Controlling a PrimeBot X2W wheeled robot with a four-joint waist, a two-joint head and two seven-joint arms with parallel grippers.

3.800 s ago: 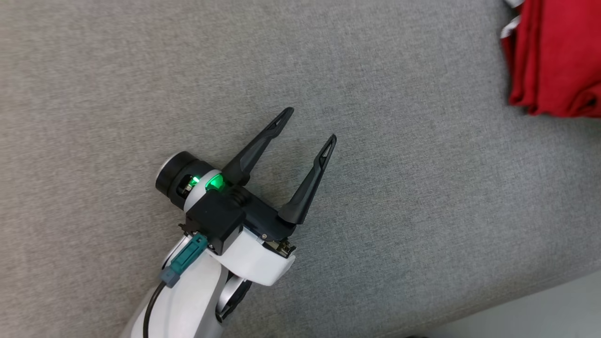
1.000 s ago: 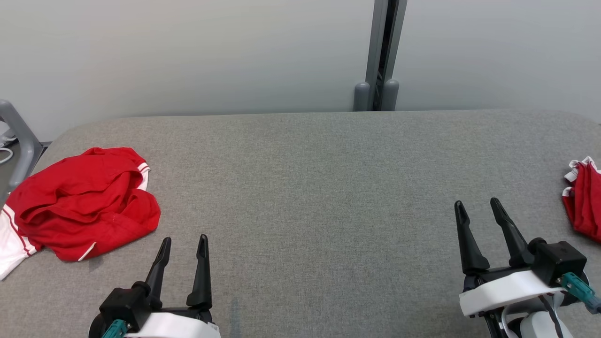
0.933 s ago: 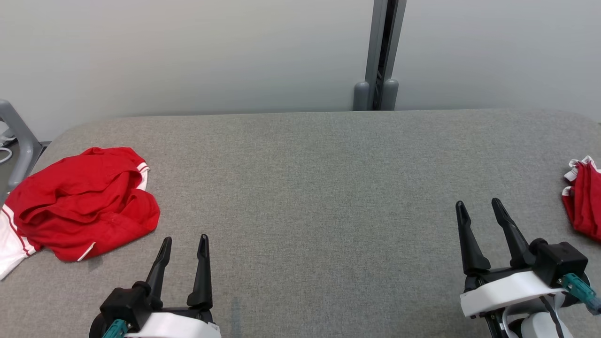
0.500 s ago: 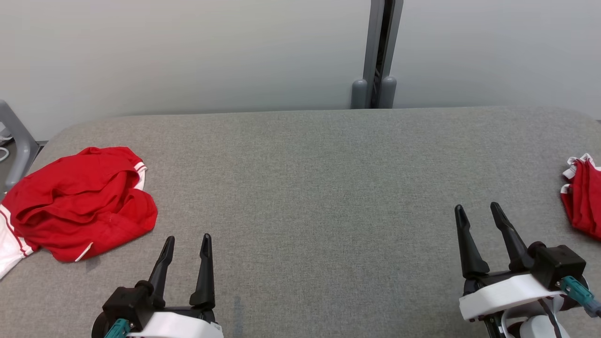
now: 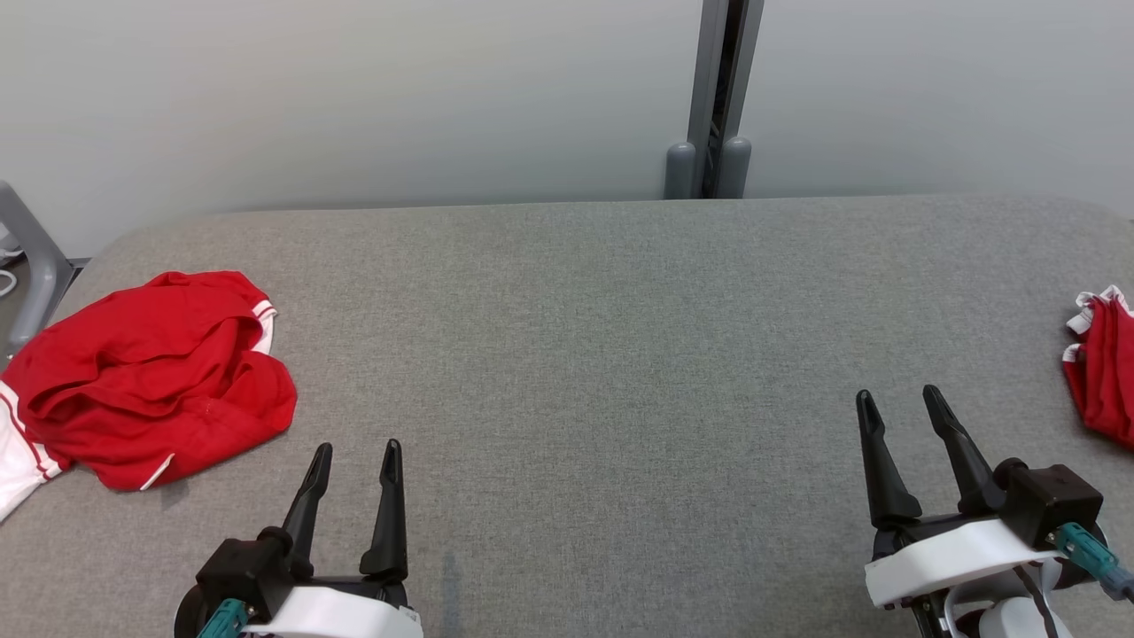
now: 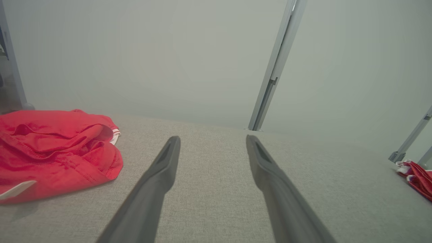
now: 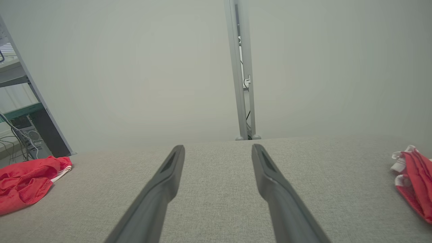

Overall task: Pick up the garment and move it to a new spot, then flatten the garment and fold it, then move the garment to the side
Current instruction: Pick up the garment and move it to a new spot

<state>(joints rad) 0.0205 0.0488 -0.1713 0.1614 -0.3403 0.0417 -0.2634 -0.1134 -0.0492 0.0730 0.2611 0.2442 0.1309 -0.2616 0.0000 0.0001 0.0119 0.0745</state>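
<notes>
The garment (image 5: 151, 381), red with white trim, lies crumpled at the left end of the grey padded table (image 5: 602, 337). My left gripper (image 5: 358, 446) hovers open and empty near the front edge, to the right of the garment and apart from it. In the left wrist view the garment (image 6: 54, 155) lies left of the open left gripper (image 6: 212, 137). My right gripper (image 5: 897, 392) stands open and empty at the front right. From the right wrist view, the right gripper (image 7: 218, 146) points at bare table, with the garment (image 7: 23, 182) far to the left.
A second red cloth with white trim (image 5: 1099, 363) lies bunched at the table's right edge, also in the right wrist view (image 7: 415, 182). A grey post (image 5: 718, 97) stands behind the table against a pale wall. A grey metal frame (image 5: 27, 257) stands off the left end.
The head view has swung from a close look at one open gripper beside the right-hand red cloth to the whole table. Over the last second the picture shifted slightly; both grippers stayed open.
</notes>
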